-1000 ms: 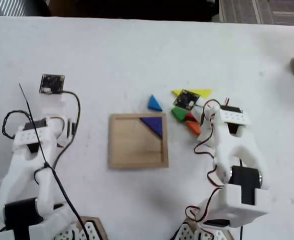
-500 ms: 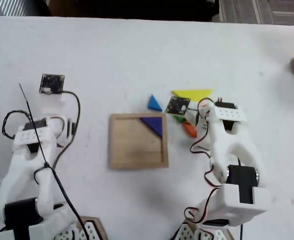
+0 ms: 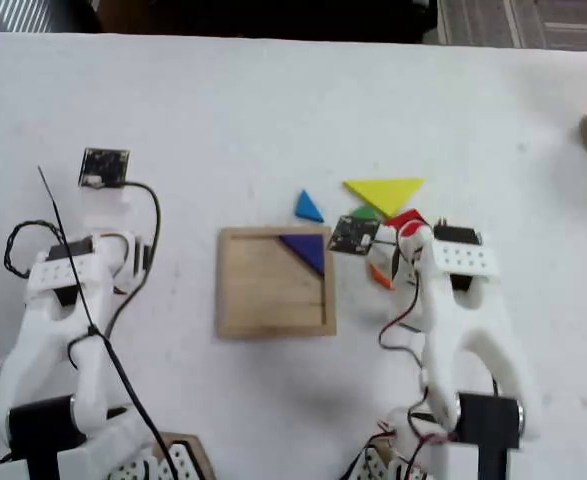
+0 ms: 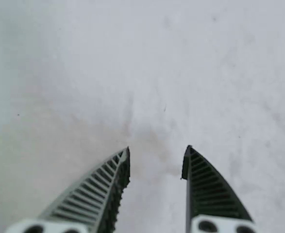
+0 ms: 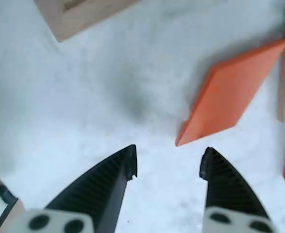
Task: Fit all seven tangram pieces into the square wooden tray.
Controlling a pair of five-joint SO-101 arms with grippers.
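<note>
the left tool [image 4: 156,158] hangs over bare worktop [image 4: 191,58] with its jaws spread and nothing between them, well apart from the pieces, so it looks unlikely to cause trouble from where it is. the square wooden tray [image 3: 222,290] sits mid-worktop with a dark blue triangle [image 3: 308,250] already seated in its far right corner; a light blue triangle [image 3: 308,207] lies just beyond the tray's far rim. to the right are a yellow triangle [image 3: 383,192], a green piece [image 3: 364,213], a red piece [image 3: 405,219] and an orange parallelogram [image 5: 232,92], crowded close together. the right tool [image 5: 169,158] is released and empty, low over the worktop, with the parallelogram's pointed corner just ahead of the gap between its jaws. the likely trouble is here – the piece lies flat and thin, and jaws closing on that tapering corner could squeeze it out sideways or skate it along the surface rather than grip it. a shove would send it into the red piece beside it and scramble the cluster. if it is lifted by a corner it may hang tilted and catch on the tray's rim – or land in a poor orientation against the dark blue triangle.
</note>
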